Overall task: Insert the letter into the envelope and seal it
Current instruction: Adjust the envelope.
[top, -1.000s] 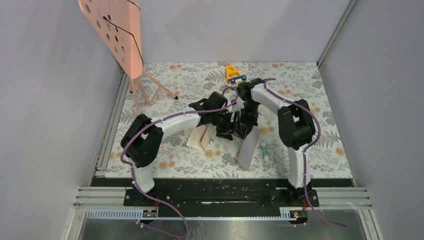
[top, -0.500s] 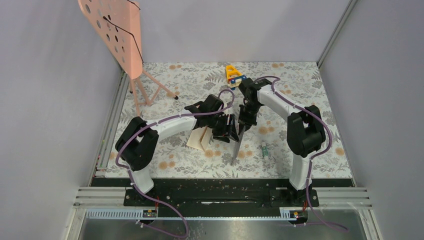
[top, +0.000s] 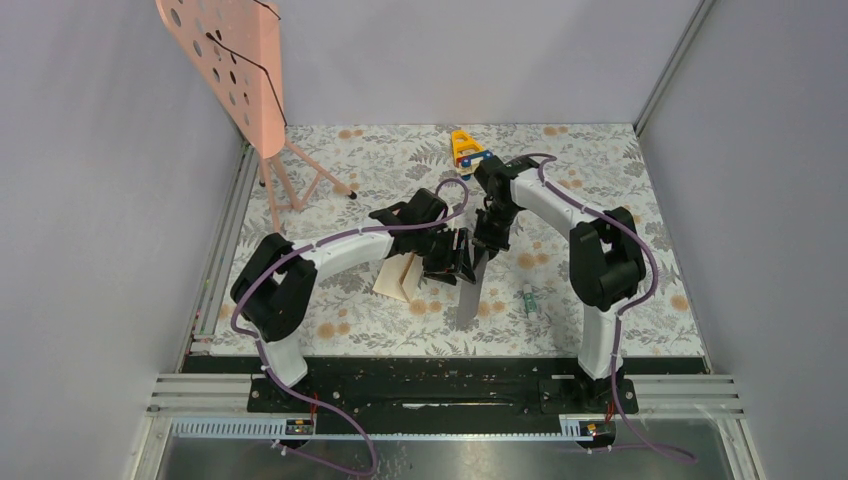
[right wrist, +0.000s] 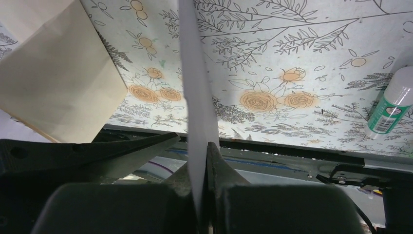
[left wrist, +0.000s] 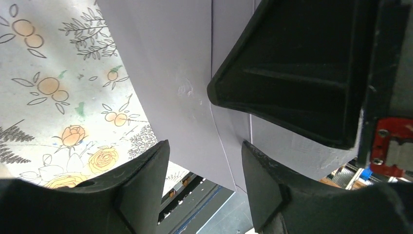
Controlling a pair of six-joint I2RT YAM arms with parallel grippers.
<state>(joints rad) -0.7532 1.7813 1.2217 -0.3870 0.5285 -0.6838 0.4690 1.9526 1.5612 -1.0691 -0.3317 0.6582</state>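
- Two grippers meet over the middle of the table, and I read them from the left.
- My left gripper (top: 452,262) stands released, its fingers (left wrist: 141,190) spread with a clear gap between them. Its wrist view shows the envelope (left wrist: 170,73) crossing that gap; I cannot tell whether either finger touches the paper.
- My right gripper (right wrist: 200,151) is clenched on the envelope's top edge, the sheet pinched edge-on between its fingers.
- Floral-print covering lines the table (top: 400,160), and plain grey walls (top: 450,50) close in three sides.
- At far left a pink perforated board (top: 225,60) stands on thin legs. A tan folded sheet (top: 398,275) lies just beside the left gripper, a yellow toy (top: 468,148) sits near the far edge, and a small green-and-white tube (top: 529,300) lies right of centre.
- From the right gripper the envelope (top: 468,298) hangs down towards the near edge, seen nearly edge-on from above, with the left gripper just beside it on its left and the tan sheet apart from it.
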